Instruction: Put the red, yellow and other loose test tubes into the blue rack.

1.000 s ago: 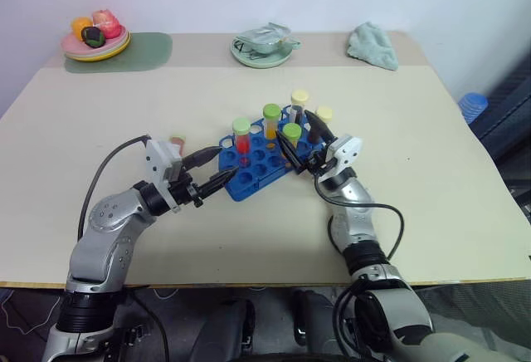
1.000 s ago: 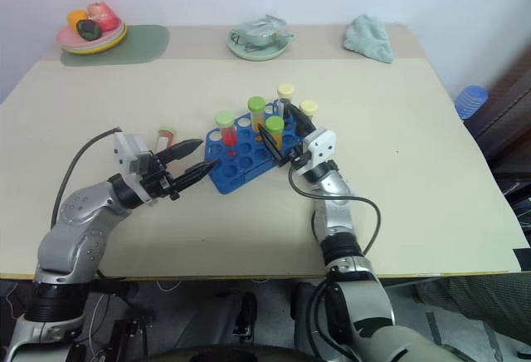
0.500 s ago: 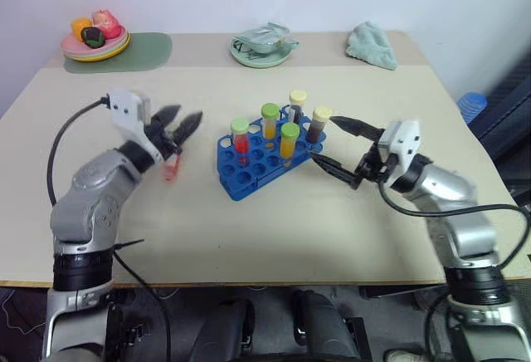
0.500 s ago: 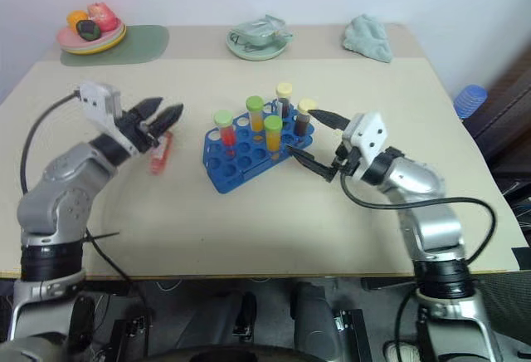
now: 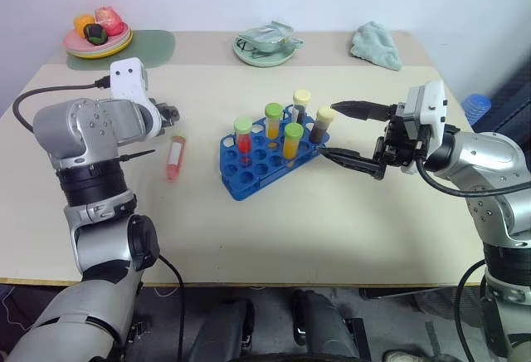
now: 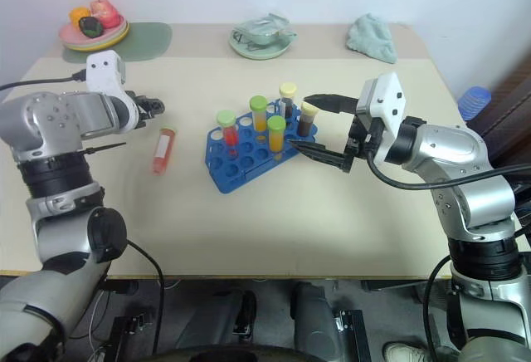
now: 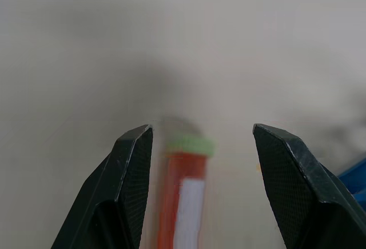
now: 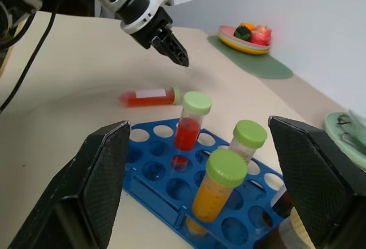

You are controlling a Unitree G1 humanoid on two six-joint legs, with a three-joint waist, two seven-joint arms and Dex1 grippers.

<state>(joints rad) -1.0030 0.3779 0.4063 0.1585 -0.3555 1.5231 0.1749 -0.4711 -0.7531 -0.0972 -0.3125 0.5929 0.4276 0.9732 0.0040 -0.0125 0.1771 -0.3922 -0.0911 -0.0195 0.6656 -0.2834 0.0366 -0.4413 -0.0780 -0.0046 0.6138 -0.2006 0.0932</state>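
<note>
Blue rack [image 5: 265, 156]: mid-table, set at an angle, most holes empty. Five capped tubes stand in it at the far end: red with green cap [image 5: 242, 137], orange with green cap [image 5: 272, 121], yellow-orange with green cap [image 5: 291, 141], a dark tube with cream cap [image 5: 299, 105], dark brown with cream cap [image 5: 321, 124]. Loose tube [image 5: 174, 155]: one, red, green cap and white label, lying flat on the table [image 5: 274, 229] left of the rack, apart from it. Progress, as judged: most tubes are racked; this one is left to pick up and seat in a free hole. Left hand [image 7: 201, 140]: fingers spread, empty, over the loose tube, whose cap shows between them in the wrist view. Right hand [image 5: 348, 134]: fingers spread wide, empty, pointing left at the rack's right end, just beside the brown tube, pinching nothing. Writing: the tube's label is too blurred to read; no brand is legible anywhere. Other items, far edge: plate of fruit [image 5: 98, 36] on a green mat [image 5: 149, 46], dish [image 5: 265, 46], green cloth [image 5: 375, 45].
</note>
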